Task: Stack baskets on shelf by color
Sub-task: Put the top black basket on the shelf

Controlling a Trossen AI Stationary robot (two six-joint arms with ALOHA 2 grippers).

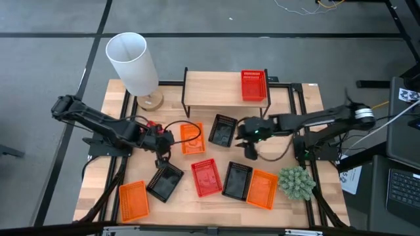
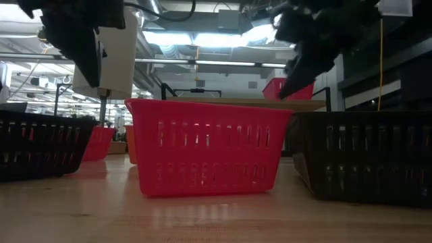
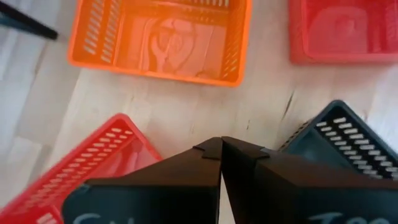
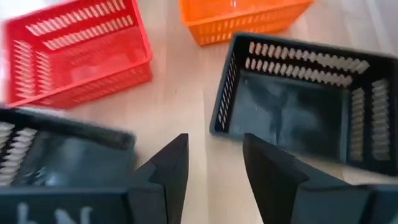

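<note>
The shelf (image 1: 216, 88) stands at the table's far side, and one red basket (image 1: 253, 85) rests on its wooden top. On the table lie three orange baskets (image 1: 191, 139) (image 1: 133, 200) (image 1: 262, 189), three black ones (image 1: 223, 130) (image 1: 165, 181) (image 1: 236, 179) and a red one (image 1: 206, 177). Another red basket (image 1: 152, 124) is partly hidden under the left arm. My left gripper (image 1: 163, 149) (image 3: 221, 146) is shut over bare table between the baskets. My right gripper (image 1: 251, 149) (image 4: 214, 155) is open above the table, between two black baskets (image 4: 298, 106) (image 4: 56, 149).
A white lamp (image 1: 134, 62) with a wooden base stands at the table's far left, beside the shelf. A green plant (image 1: 296, 182) sits at the near right. Cables loop from the two arms above the table (image 1: 177, 124). In the low view the red basket (image 2: 209, 145) fills the centre.
</note>
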